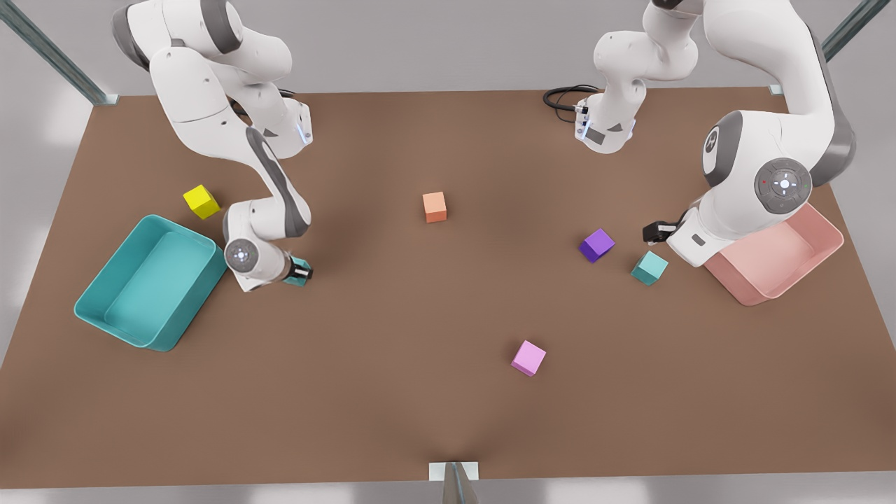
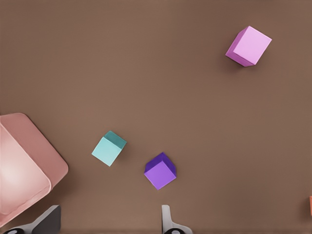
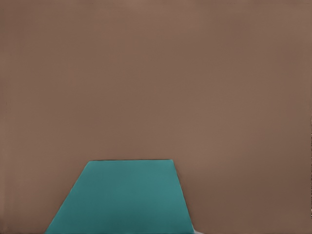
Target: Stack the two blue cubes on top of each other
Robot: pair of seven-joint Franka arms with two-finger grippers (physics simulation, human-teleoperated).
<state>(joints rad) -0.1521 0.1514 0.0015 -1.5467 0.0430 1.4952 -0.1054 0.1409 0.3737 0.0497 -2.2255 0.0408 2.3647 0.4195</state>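
Looking across the front view, we find our right hand (image 1: 299, 271) low at the counter (image 1: 448, 392) just beside the teal bin (image 1: 150, 280), its fingers pinching one blue cube (image 1: 297, 270), of which only a sliver shows between arm and fingers. Our right wrist view gives what that view cannot: the held cube (image 3: 122, 197) seen close, a broad teal face against bare counter. Our left hand (image 1: 656, 232) hovers by the pink bin (image 1: 777, 262) on the front view's right, and its left wrist view shows the fingertips (image 2: 168, 222) spread wide apart, well above the counter. The second blue cube (image 1: 649, 267) rests on the counter near that hand, just beside the purple cube (image 1: 597, 245). A pink cube (image 1: 528, 358), an orange cube (image 1: 435, 207) and a yellow cube (image 1: 201, 201) lie scattered apart.
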